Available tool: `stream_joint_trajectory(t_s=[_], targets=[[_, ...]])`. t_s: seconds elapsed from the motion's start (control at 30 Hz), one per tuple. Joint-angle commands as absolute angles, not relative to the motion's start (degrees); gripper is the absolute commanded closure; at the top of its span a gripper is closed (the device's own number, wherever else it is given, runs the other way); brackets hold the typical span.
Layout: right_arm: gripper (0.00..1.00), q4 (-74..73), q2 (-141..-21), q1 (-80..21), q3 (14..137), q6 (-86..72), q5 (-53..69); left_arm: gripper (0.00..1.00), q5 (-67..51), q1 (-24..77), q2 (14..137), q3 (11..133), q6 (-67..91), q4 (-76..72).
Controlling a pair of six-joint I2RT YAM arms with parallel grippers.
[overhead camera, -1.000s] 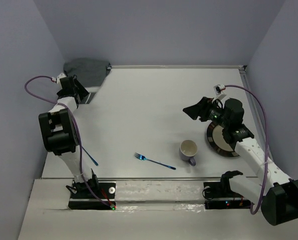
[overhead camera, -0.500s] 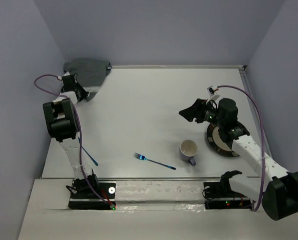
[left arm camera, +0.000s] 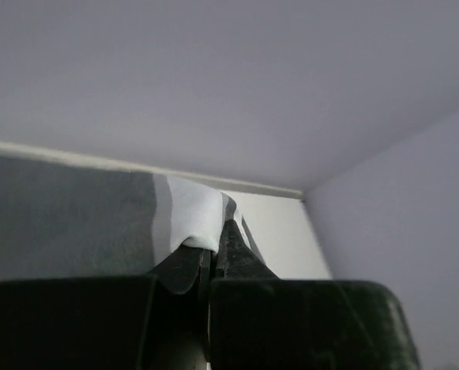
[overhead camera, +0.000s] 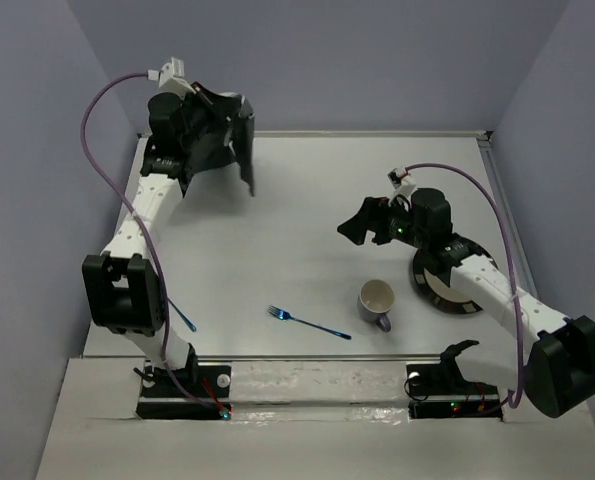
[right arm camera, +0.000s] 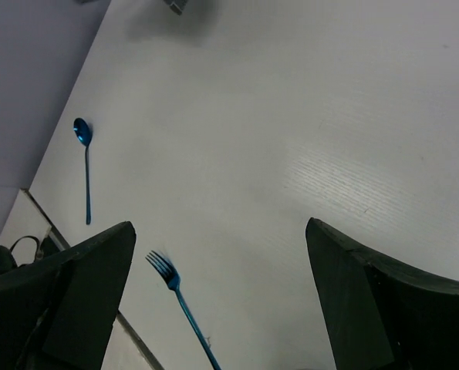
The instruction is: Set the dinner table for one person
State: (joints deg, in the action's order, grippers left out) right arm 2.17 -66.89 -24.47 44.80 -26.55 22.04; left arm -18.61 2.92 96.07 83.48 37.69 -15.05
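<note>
**Left gripper [left arm camera: 216, 245] clamped on placemat [overhead camera: 241, 146]**

Its fingers pinch the striped grey cloth's edge, so the cloth hangs above the far-left corner of the white dinner table [overhead camera: 297, 200]. The right gripper [overhead camera: 358, 226] hovers over the table, jaws wide apart, near the mug [overhead camera: 377, 301] and plate [overhead camera: 449, 292].

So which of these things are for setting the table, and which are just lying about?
For the job: dinner table, placemat held in the left gripper, plate, mug, fork, spoon.
Just lying about: nothing loose; only the robot's purple cables.
</note>
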Motion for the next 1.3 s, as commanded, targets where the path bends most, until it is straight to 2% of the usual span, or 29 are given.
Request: stream_joint_trajectory(t_s=[0.0,0.3,0.4,0.47,0.67,0.8,0.9,0.93,1.0,1.03,1.13,1.2,1.27], targets=[[0.00,0.1,-66.4,-24.6,49.5,-23.2,17.8,1.00,-21.4,6.0,92.3,85.8,40.2,-18.8],[0.00,-1.8,-70.7,-24.6,53.2,-22.8,15.0,1.00,-16.1,16.0,90.4,78.4,36.3,-18.1],[0.05,-1.8,-71.2,-24.6,53.5,-22.1,11.6,1.00,-10.7,21.6,90.6,75.9,32.5,-18.1],[0.10,-2.0,-71.9,-24.6,54.1,-21.8,11.8,1.00,-12.0,21.8,91.9,76.2,33.2,-19.4],[0.18,-2.3,-74.3,-24.6,54.7,-22.6,11.2,0.99,-7.7,21.7,98.9,85.1,28.1,-10.7],[0.27,-2.4,-76.1,-24.6,55.5,-22.7,9.2,1.00,-13.4,22.8,101.7,86.4,27.7,-10.4],[0.27,-2.4,-77.4,-24.6,56.7,-22.0,7.5,1.00,-14.0,24.5,102.1,86.1,27.2,-10.5],[0.25,-2.4,-78.9,-24.6,57.8,-20.8,7.4,0.90,-13.8,24.7,102.0,86.0,27.2,-10.5],[0.22,-2.7,-81.5,-24.6,59.6,-18.8,6.9,0.79,-12.1,24.7,101.7,85.2,27.0,-10.5],[0.19,-3.2,-84.3,-24.6,61.7,-17.0,5.6,0.68,-11.1,24.7,101.4,84.7,26.7,-10.2],[0.16,-4.4,-88.9,-23.3,65.7,-12.4,6.9,0.60,-5.6,24.4,100.7,85.3,25.2,-8.3],[0.16,-5.9,-93.5,-22.1,68.0,-10.1,9.3,0.60,-3.2,24.2,100.5,86.0,24.7,-7.7],[0.14,-9.1,-98.6,-21.0,72.1,-7.0,10.6,0.53,-2.0,23.5,100.6,87.3,24.5,-6.8]])
